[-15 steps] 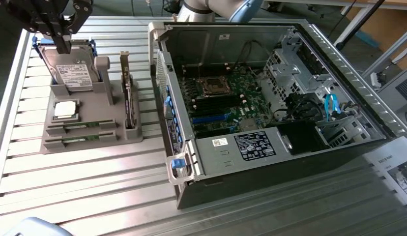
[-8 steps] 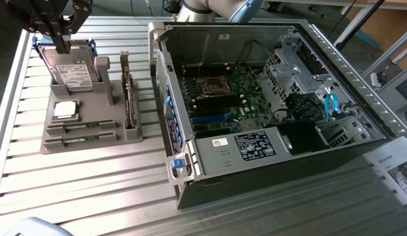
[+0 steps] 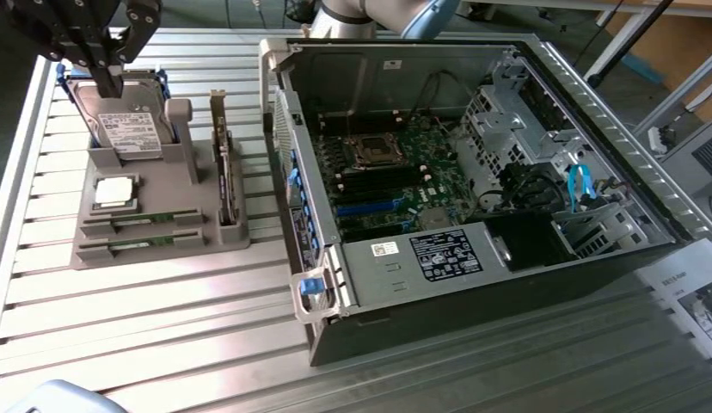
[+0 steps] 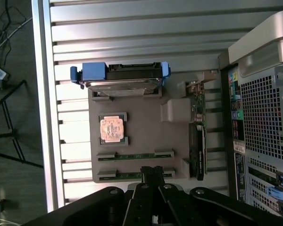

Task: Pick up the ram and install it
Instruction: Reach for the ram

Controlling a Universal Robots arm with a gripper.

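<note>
Two long, narrow green circuit-board sticks are parked in the grey moulded parts fixture [image 3: 173, 196] [image 4: 146, 127] on the slatted aluminium table [image 3: 161, 327], at the exterior view's left. The near ram stick [image 3: 138, 246] [image 4: 132, 175] and far ram stick [image 3: 144, 223] [image 4: 134, 155] sit side by side at the fixture's near end. Each is in its own groove with its ends captured, likely so the long edge is free for a top-down pinch.

The black two-finger gripper [image 3: 107, 84] [image 4: 153, 170] hangs high over the fixture's middle, clear of the upright silver hard drive in a blue caddy [image 3: 126, 129] [image 4: 120, 82]. Its fingers are together with nothing between them, and it is well apart from both sticks, so no ram is picked yet.

The square silver processor chip [image 3: 113, 191] [image 4: 113, 128] lies flat between the drive and the sticks. An upright expansion card with a metal bracket [image 3: 224, 163] [image 4: 198, 136] stands in a holder on the fixture's right edge.

Right of that is the open grey computer case [image 3: 368, 64], on its side with the panel off. The green motherboard [image 3: 402, 163] faces up, presumably for vertical access. I can't tell which slot is the target.
</note>
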